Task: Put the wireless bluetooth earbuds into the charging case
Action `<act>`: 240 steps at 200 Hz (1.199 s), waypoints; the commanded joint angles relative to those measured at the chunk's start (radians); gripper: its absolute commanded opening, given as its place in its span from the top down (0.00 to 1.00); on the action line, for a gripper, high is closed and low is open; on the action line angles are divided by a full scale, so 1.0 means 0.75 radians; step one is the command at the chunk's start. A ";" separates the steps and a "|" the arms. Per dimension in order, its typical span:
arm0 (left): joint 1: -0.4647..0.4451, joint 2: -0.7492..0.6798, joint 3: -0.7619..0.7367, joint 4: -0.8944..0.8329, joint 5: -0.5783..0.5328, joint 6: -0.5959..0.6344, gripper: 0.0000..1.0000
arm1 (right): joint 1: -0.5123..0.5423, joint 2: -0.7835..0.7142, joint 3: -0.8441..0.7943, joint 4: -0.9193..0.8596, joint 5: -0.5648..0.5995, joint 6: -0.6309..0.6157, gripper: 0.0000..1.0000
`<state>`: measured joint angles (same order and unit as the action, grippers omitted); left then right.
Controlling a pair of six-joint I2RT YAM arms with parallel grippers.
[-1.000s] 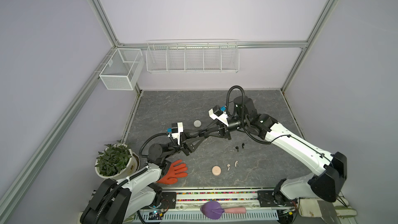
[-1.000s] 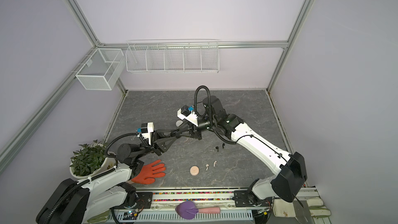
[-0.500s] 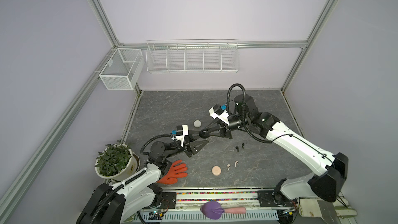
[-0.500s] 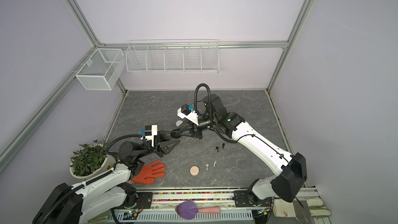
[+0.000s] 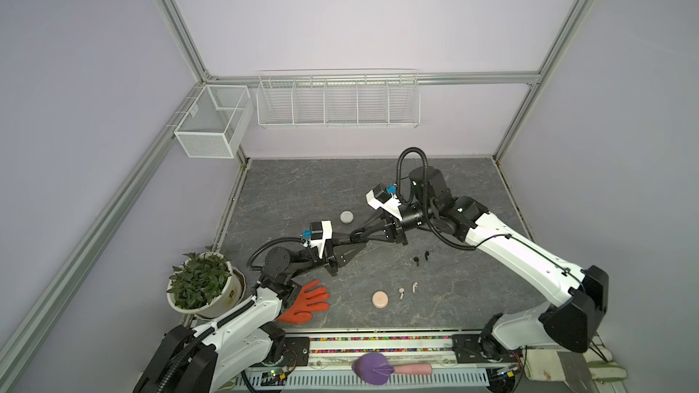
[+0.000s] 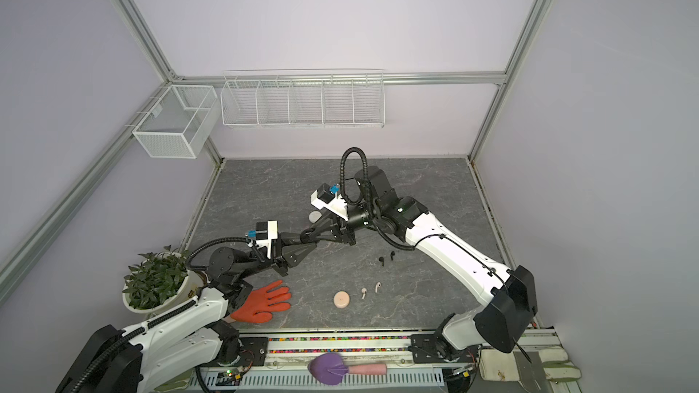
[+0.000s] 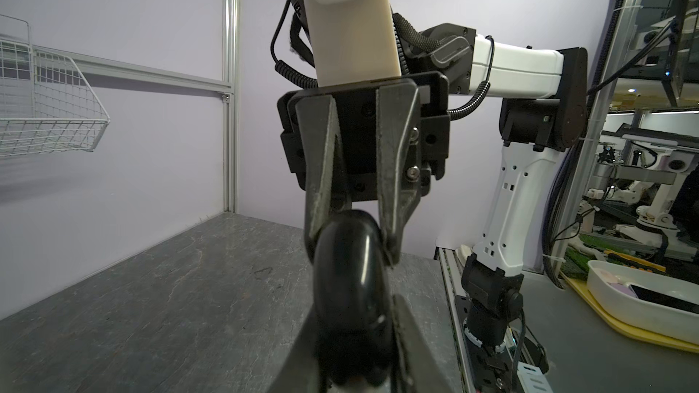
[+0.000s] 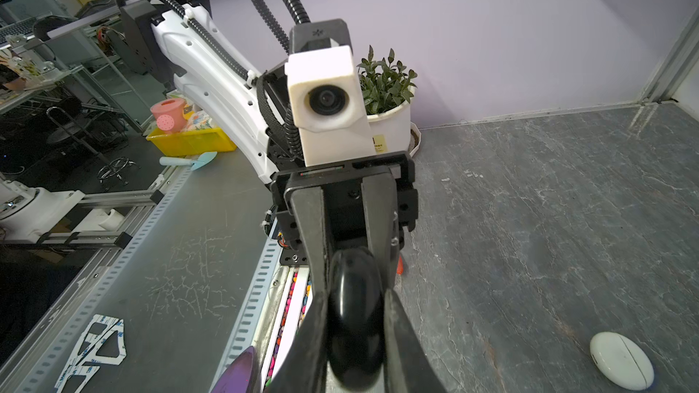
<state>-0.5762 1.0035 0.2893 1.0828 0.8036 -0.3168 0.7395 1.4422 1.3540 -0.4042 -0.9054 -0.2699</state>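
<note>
Both arms meet over the middle of the grey table point(image 5: 302, 183). In both top views we see the black charging case point(image 5: 356, 236) held off the surface between them.

- The left gripper point(image 5: 351, 245) comes in from 8 o'clock. Its fingers are narrow and clamped on the case's broad faces.
- The right gripper point(image 5: 362, 231) comes in from 2 o'clock. Its fingers are also narrow and pinch the opposite edge of the same case.
- Both wrist views agree: the case point(image 7: 350, 258) sits edge-on, gripped by the near pair of fingers and the far pair.
- We cannot tell whether its lid is open.

All the earbuds we see lie on the table.

- Two black earbuds point(image 5: 416, 259) lie close together at 4 o'clock from the held case, near it.
- Two pale earbuds point(image 5: 415, 287) lie side by side at 5 o'clock, nearer the front edge.
- The pale pink case point(image 5: 379, 299) lies flat at their 8 o'clock, near but not touching.
- The white case point(image 5: 346, 217) lies flat at 11 o'clock from the held case. The right wrist view shows a seam across its top point(image 8: 620, 361).

Other items, placed from the held case:

- An orange glove point(image 5: 308, 301) lies at 7 o'clock, its cuff hidden by the left arm.
- A potted plant point(image 5: 200, 285) stands at 8 o'clock, at the table's left front corner.
- A purple scoop point(image 5: 370, 367) lies on the front rail at 6 o'clock.
</note>
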 commanded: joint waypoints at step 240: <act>-0.012 -0.027 0.009 -0.142 -0.035 -0.028 1.00 | 0.203 -0.149 0.018 -0.116 0.789 -0.569 0.31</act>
<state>-0.5793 0.9913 0.3054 0.9882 0.7887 -0.3607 0.8818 1.3045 1.3415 -0.5205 -0.3321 -0.6605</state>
